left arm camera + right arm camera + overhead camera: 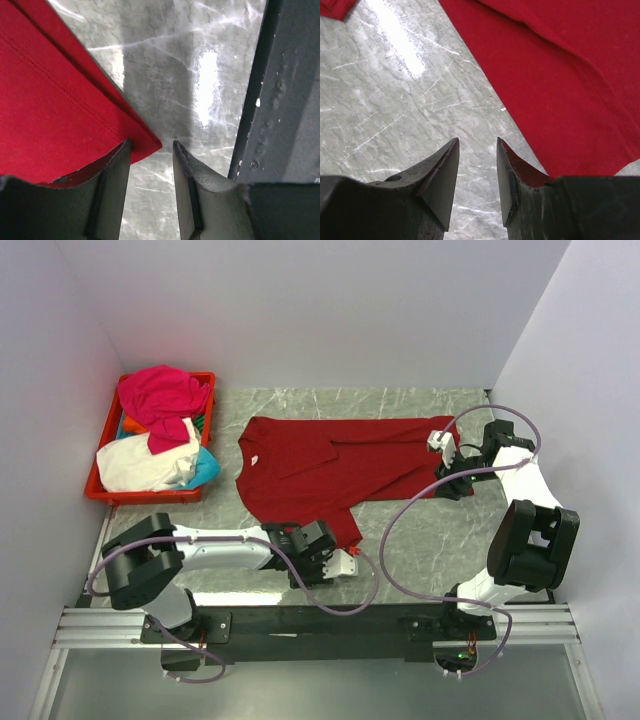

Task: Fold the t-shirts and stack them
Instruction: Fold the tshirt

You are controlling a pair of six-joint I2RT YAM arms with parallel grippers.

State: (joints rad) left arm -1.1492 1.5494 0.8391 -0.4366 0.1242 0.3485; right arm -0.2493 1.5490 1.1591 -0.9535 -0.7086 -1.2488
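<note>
Dark red t-shirt [310, 475] | long axis left-right, collar left | left end effector [151, 145] spread | right end effector [477, 141] spread

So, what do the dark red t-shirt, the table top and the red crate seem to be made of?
The dark red t-shirt looks like soft matte knit cloth, perhaps cotton: stitched hem lines, limp folds. The table top looks like polished grey marble or a marble-print laminate: white veins, bright glare. The red crate seems moulded plastic: smooth, evenly coloured rim.
</note>
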